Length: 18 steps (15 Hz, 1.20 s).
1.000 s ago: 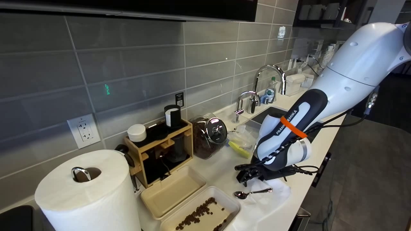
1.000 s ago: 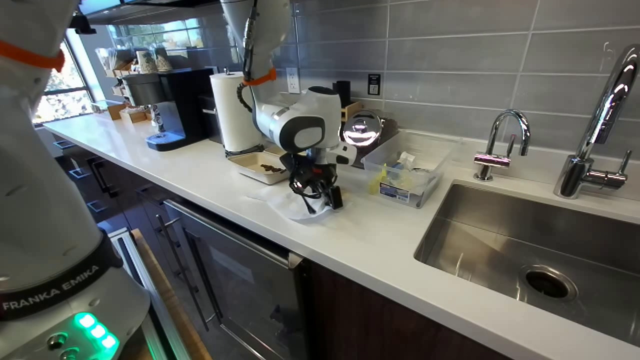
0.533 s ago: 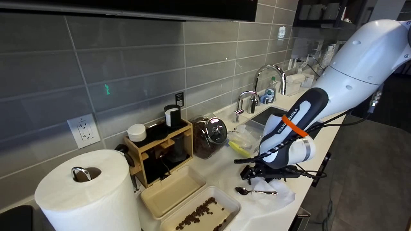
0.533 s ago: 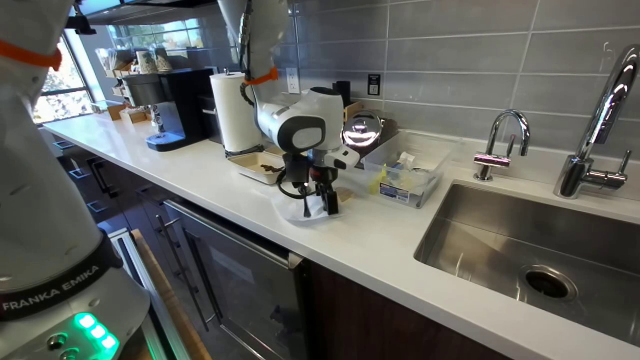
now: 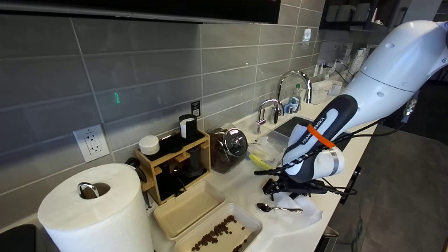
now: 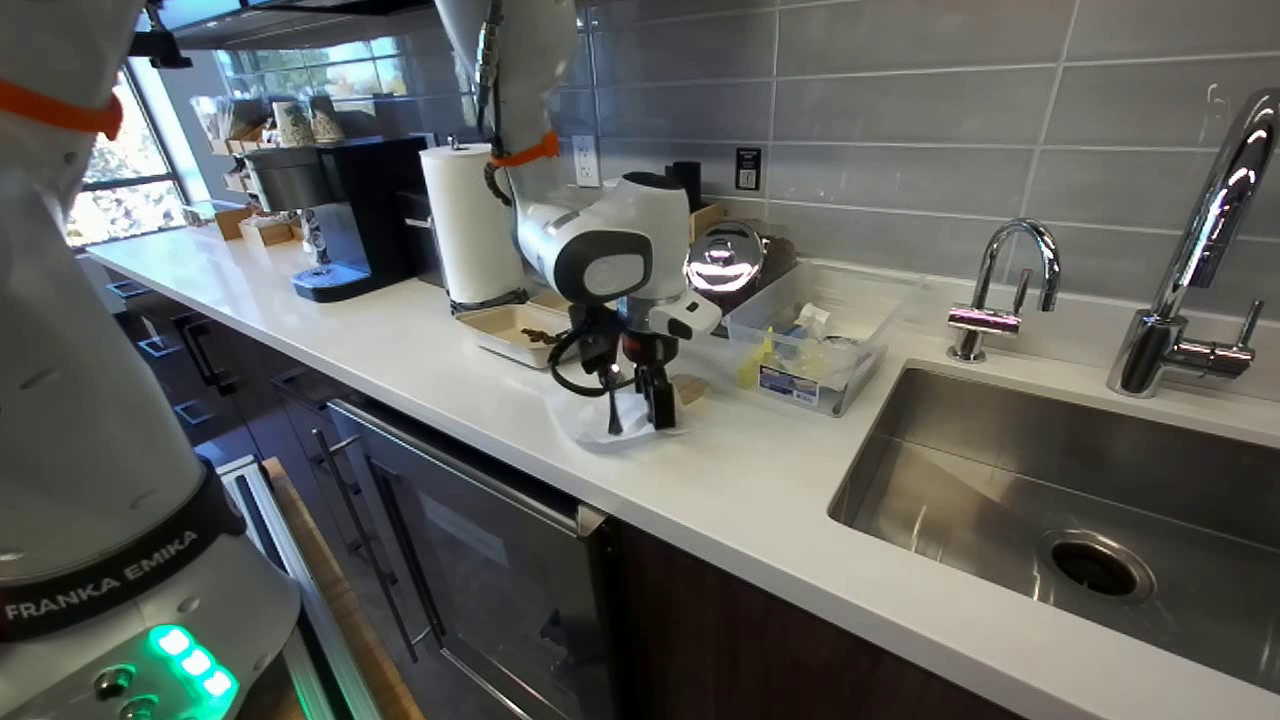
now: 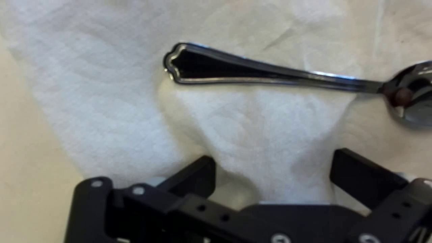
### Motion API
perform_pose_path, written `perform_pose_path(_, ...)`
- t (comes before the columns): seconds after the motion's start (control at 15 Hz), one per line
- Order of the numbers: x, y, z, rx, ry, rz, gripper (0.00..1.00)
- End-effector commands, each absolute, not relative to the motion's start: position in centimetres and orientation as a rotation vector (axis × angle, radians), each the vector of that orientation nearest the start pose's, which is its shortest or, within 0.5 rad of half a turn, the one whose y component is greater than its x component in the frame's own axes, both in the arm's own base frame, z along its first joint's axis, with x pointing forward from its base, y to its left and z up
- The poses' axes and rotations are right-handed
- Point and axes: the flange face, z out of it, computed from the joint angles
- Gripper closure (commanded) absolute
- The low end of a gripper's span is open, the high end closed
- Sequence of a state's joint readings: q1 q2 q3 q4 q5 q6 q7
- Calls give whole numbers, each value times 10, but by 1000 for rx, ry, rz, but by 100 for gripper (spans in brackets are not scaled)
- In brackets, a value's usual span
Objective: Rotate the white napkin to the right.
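Note:
The white napkin [image 5: 309, 210] lies rumpled on the counter near its front edge, and also shows in an exterior view [image 6: 595, 425]. In the wrist view the napkin [image 7: 101, 98] fills most of the picture. A shiny spoon [image 7: 263, 71] rests on it, its bowl cut off at the right edge; the spoon [image 5: 263, 207] also shows in an exterior view. My gripper [image 7: 272, 165] is open, its black fingers wide apart and low over the napkin, with a raised fold between them. Whether the fingertips touch the cloth I cannot tell. In an exterior view the gripper [image 6: 638, 420] covers part of the napkin.
An open pale tray [image 5: 241, 209] with dark beans is beside the napkin. A paper towel roll [image 5: 94, 213], wooden organizer [image 5: 206, 150], glass jar [image 5: 224, 154] and clear plastic bin [image 6: 850, 375] stand around. The steel sink [image 6: 960, 480] lies beyond the bin.
The napkin and spoon have shifted and turned slightly, toward the right in both exterior views. The gripper has turned and moved slightly with them. In the last half second almost nothing moved.

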<state>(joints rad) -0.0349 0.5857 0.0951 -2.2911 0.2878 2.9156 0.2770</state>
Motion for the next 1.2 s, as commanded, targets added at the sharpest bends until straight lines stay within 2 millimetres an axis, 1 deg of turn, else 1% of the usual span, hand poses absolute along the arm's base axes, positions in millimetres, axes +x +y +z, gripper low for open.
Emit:
perform_pose_path(0.0, 515, 16, 94, -2795, 1020, 28, 0)
perform_pose_path(0.13, 514, 16, 95, -2728, 1152, 37, 0)
perform_pose_path(0.47, 509, 16, 92, -2586, 1474, 78, 0)
perform_pose_path(0.67, 507, 22, 89, -2464, 1651, 117, 0)
perform_pose_path(0.93, 510, 35, 87, -2316, 1827, 173, 0)
perform_pose_path(1.07, 511, 37, 88, -2271, 1883, 178, 0)
perform_pose_path(1.13, 508, 35, 93, -2244, 1924, 181, 0)
